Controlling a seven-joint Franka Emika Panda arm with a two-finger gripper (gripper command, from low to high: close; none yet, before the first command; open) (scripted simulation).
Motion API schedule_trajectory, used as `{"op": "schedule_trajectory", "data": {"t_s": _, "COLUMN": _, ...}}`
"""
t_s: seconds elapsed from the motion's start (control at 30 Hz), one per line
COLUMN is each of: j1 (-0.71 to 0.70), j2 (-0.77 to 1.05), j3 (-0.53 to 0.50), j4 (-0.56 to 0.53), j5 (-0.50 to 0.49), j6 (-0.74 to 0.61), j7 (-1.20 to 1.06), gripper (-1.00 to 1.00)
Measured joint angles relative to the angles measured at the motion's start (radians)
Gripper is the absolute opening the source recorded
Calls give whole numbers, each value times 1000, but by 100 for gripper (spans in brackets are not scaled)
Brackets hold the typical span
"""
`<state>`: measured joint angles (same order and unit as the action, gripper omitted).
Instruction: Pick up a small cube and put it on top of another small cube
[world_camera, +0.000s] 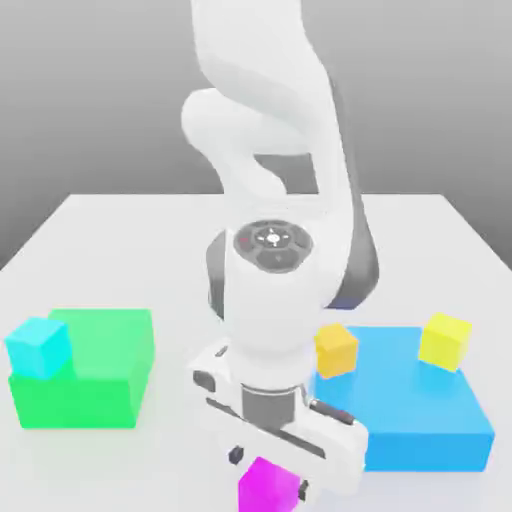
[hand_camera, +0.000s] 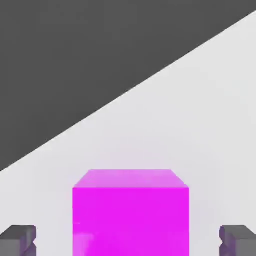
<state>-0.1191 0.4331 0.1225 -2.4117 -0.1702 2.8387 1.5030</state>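
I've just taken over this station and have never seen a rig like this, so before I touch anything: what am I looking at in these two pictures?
The white machine is a single robot arm ending in a gripper with two fingers.

The exterior view comes from a camera off the arm, looking at the whole scene. The hand view comes from a camera on the hand, looking past the fingers.

On the pale table, at the exterior view's left, a cyan cube sits on a green block. At its right, an orange cube and a yellow cube sit on a blue block.

Nothing is held. The magenta cube lies between the open fingers, with a gap on either side.
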Motion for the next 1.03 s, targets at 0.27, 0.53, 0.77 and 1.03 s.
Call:
{"op": "schedule_trajectory", "data": {"t_s": 0.27, "j1": -15, "j2": -54, "j3": 19, "j4": -11, "j5": 20, "j6": -41, "j7": -14, "gripper": -100}}
{"op": "schedule_trajectory", "data": {"t_s": 0.53, "j1": -155, "j2": -323, "j3": -93, "j4": -64, "j5": 67, "j6": -263, "j7": -19, "gripper": -100}}
{"op": "schedule_trajectory", "data": {"t_s": 0.77, "j1": -422, "j2": -577, "j3": -226, "j4": -111, "j5": 124, "j6": -461, "j7": -11, "gripper": -100}}
{"op": "schedule_trajectory", "data": {"t_s": 1.03, "j1": -447, "j2": -488, "j3": -260, "j4": -166, "j5": 160, "j6": -313, "j7": -29, "gripper": 100}}
